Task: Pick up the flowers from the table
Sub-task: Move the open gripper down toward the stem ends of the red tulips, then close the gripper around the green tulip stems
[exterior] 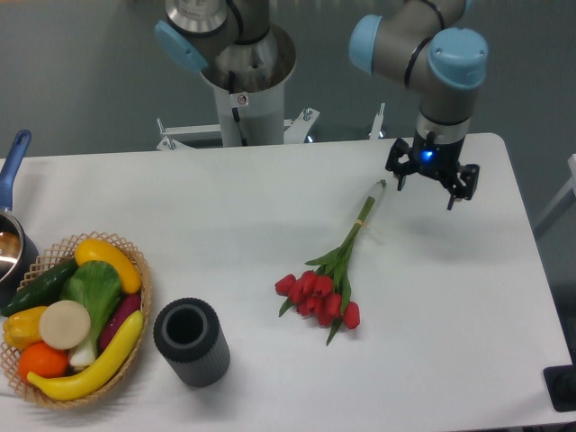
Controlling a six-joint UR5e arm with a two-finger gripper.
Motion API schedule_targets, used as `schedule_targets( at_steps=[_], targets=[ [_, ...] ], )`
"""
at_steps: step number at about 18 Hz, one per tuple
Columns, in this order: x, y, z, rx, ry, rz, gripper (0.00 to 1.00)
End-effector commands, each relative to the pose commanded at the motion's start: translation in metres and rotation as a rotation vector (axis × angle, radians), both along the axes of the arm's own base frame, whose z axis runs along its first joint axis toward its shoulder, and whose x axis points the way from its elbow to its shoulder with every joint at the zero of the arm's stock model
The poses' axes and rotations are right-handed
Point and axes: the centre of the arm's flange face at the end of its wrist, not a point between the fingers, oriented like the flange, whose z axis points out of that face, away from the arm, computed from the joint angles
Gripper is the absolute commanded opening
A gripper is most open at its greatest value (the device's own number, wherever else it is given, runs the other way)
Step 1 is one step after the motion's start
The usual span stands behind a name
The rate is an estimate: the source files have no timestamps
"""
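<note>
Above table (225, 207), jaws spread, holding nothing

No legible text or labels

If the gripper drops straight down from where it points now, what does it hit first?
Probably bare table, right of the flowers. The gripper, pointing down, seems clear of the stem tip, though depth is uncertain.

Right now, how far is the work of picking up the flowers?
Nothing looks done yet: the flowers lie flat on the table, red buds toward the front, stems pointing to the back. In hand: the pincer hangs open above the table, just right of the pale stem tip, holding nothing. Left to do: lowering over the stems, closing, and lifting.
</note>
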Motion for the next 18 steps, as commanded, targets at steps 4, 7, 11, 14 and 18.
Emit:
schedule_targets(
  at_steps=[4, 7, 11, 14, 18],
  targets=[
    [0.019, 0.005, -0.017, -0.011, -0.037, -0.014, 1.00],
    [0.034, 0.016, -0.029, -0.012, -0.046, -0.034, 1.00],
    [0.044, 0.033, -0.039, -0.014, -0.061, -0.031, 1.00],
    [0.050, 0.043, -0.053, -0.026, -0.086, -0.055, 1.00],
    [0.046, 0.064, -0.074, -0.038, -0.111, -0.091, 1.00]
  ],
)
